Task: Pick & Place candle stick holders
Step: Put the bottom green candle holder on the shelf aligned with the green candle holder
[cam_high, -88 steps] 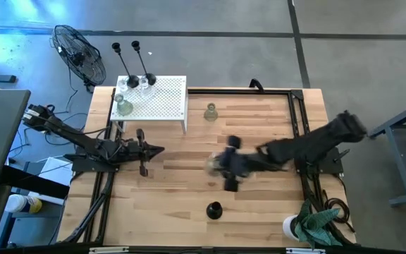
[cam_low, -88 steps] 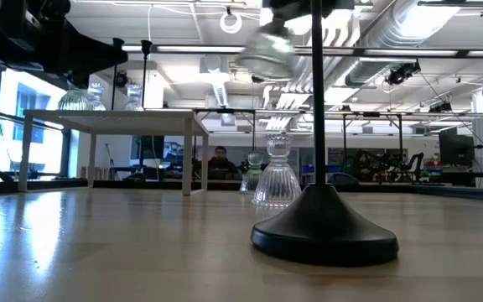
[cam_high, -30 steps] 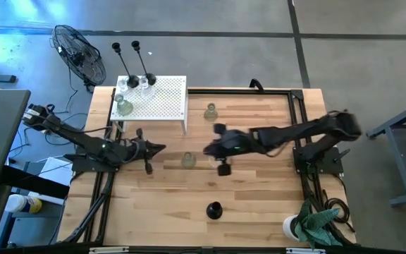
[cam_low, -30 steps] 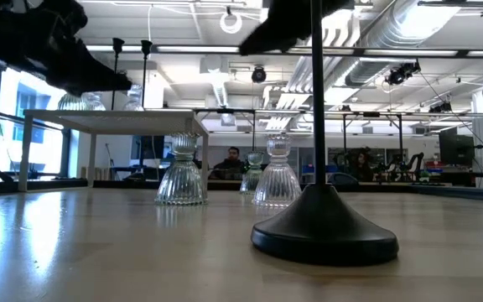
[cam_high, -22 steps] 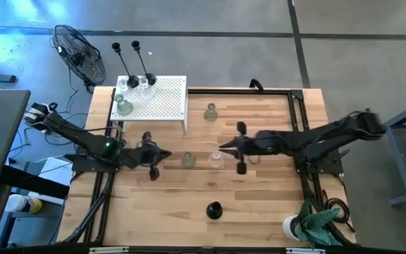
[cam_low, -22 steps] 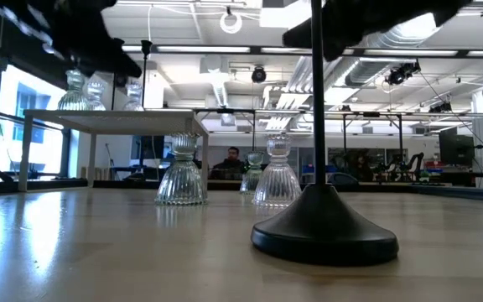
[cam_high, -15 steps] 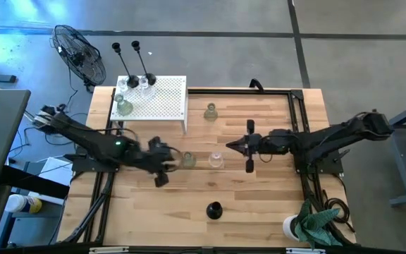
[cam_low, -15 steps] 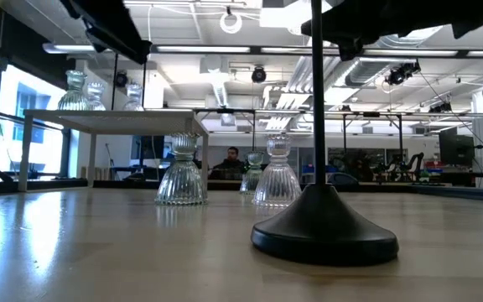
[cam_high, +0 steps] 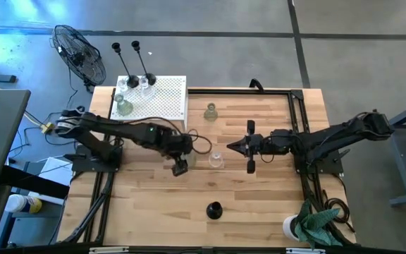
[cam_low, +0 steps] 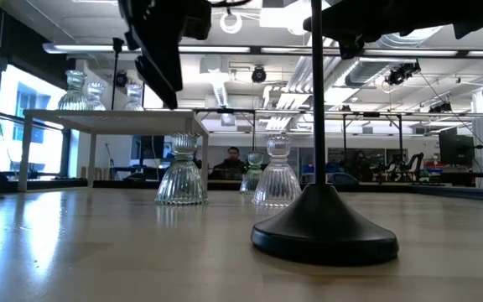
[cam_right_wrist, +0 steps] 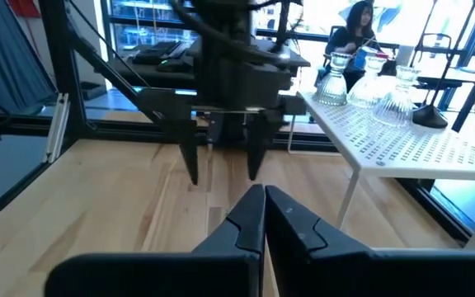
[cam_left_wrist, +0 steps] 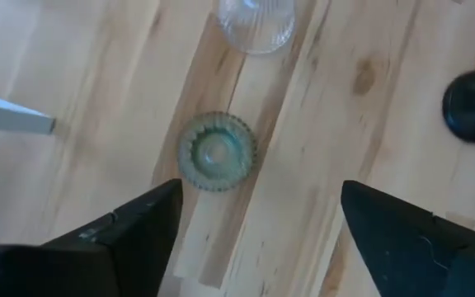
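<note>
A greenish glass holder (cam_left_wrist: 217,151) stands on its base on the table, straight below my open left gripper (cam_left_wrist: 258,223), whose fingers hang above it on either side without touching; it also shows in the low view (cam_low: 181,172). A clear glass holder (cam_high: 216,160) stands just to its right. My right gripper (cam_high: 230,147) is shut and empty, right of that clear holder, pointing at it. A black holder (cam_high: 213,209) stands near the front edge. Another glass holder (cam_high: 210,111) stands farther back.
A white perforated stand (cam_high: 164,102) at the back left carries two black holders (cam_high: 149,79) and several glass ones (cam_high: 124,107). A white cup and green cloth (cam_high: 309,224) sit at the front right corner. A fan (cam_high: 80,53) stands beyond the far left corner.
My left gripper has swung from the table's left toward the middle, tipped to point down, and now hangs over the greenish glass holder. My right gripper has drawn back toward the table's right edge, leaving the clear holder standing, then kept still.
</note>
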`<action>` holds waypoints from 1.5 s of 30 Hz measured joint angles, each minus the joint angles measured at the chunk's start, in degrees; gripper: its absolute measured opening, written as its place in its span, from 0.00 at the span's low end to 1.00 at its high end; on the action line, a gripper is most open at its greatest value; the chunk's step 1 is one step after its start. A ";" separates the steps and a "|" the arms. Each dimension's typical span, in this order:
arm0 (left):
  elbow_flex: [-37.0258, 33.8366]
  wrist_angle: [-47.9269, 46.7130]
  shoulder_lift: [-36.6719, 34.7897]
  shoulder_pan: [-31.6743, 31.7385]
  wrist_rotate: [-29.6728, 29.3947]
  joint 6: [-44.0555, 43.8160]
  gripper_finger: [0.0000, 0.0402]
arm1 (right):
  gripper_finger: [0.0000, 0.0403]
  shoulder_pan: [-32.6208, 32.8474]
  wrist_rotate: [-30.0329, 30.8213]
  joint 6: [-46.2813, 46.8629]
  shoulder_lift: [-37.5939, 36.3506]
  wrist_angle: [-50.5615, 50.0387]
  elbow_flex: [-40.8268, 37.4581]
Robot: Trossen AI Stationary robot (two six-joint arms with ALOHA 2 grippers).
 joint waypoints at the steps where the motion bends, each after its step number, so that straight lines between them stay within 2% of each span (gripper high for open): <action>1: 0.02 0.60 0.17 0.93 0.51 0.41 0.82 | 0.01 0.00 -0.19 -0.02 0.00 0.00 0.00; 7: 0.02 1.95 0.34 4.25 0.40 2.28 0.82 | 0.00 0.00 -1.56 -0.76 0.00 -0.01 0.00; 17: 0.02 2.60 7.22 4.01 -0.25 6.16 0.82 | 0.00 0.00 -1.97 -1.27 0.03 -0.07 0.04; 27: -0.02 3.47 10.03 4.01 -1.67 8.91 0.81 | 0.00 0.00 -2.01 -1.69 0.04 -0.16 0.04; 30: 0.01 4.01 10.66 4.01 -1.66 9.20 0.76 | 0.00 0.00 -2.01 -1.71 0.04 -0.22 0.04; 40: -0.02 4.48 11.29 3.98 -1.85 10.83 0.46 | 0.00 0.00 -2.01 -1.71 0.04 -0.26 0.04; 42: -0.02 4.46 11.28 3.98 -1.80 10.91 0.42 | 0.00 0.00 -2.01 -1.71 0.04 -0.26 0.04; 45: -0.02 3.22 10.78 4.01 -0.71 10.89 0.41 | 0.00 0.00 -2.01 -1.71 0.04 -0.26 0.04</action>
